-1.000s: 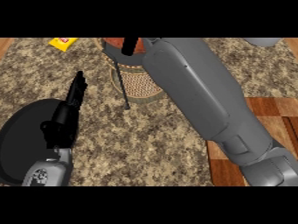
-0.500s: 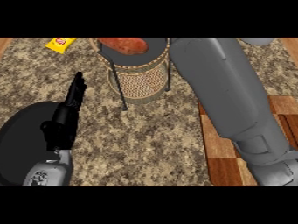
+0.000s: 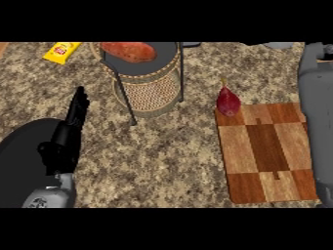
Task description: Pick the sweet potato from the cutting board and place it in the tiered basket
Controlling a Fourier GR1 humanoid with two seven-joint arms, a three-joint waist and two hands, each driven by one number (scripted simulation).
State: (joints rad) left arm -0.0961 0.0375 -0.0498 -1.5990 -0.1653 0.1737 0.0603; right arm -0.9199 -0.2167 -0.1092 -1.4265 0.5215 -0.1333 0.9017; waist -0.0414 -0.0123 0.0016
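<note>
Looking down, I see the orange-brown sweet potato (image 3: 128, 51) lying crosswise in the dark top tray of the wicker tiered basket (image 3: 149, 93), off the wooden cutting board (image 3: 268, 156). My left hand (image 3: 66, 139) rests nearer, fingers straight, holding nothing; my right hand is out of view.

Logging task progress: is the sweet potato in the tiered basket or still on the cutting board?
In the basket: the sweet potato lies on the top tier of the tiered basket; none is on the cutting board.
</note>
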